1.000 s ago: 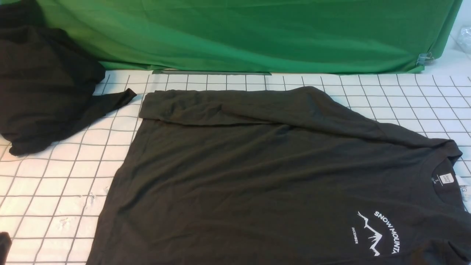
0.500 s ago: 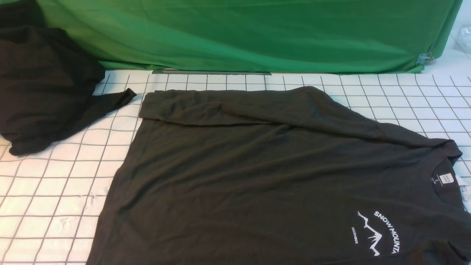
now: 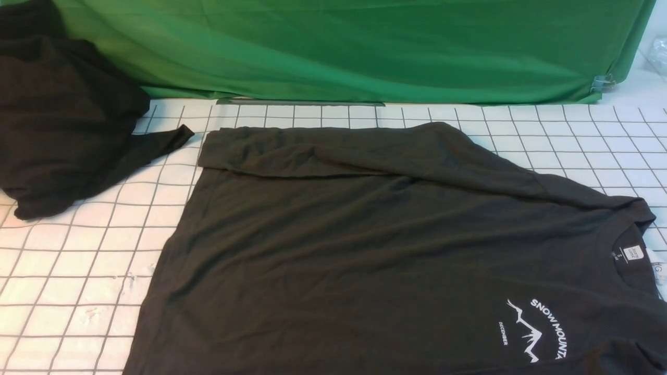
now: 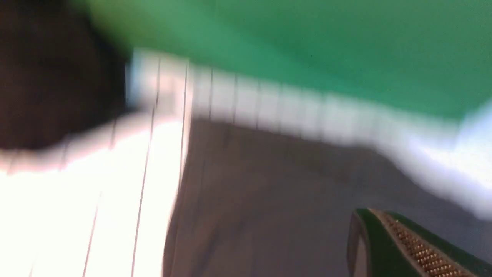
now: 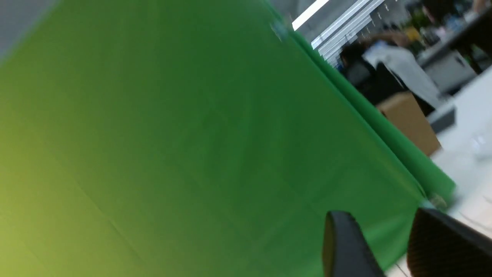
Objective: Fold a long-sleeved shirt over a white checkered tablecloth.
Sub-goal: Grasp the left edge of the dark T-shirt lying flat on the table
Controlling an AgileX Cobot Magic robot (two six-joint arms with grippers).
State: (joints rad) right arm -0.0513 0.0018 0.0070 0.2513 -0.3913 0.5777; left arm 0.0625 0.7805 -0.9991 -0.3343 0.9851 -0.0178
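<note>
Running sideways across the chest of the long-sleeved shirt, the white print reads "SNOW MOUNTA", cut off by a fold just above the front view's lower edge, with a jagged mountain outline and the small word "DECEMBER" beside it. A white neck label sits inside the collar, its writing too small to read. The shirt lies spread on the white checkered tablecloth, collar to the right, and its far sleeve is folded across the body. A black garment heap lies at the far left, against the green backdrop. A second ago a dark shape showed at the lower left corner of the front view; it is gone now, and the shirt has not shifted. In the blurred left wrist view the left claw is pressed together above the shirt, gripping nothing. The right claw stands spread and empty, facing the backdrop
</note>
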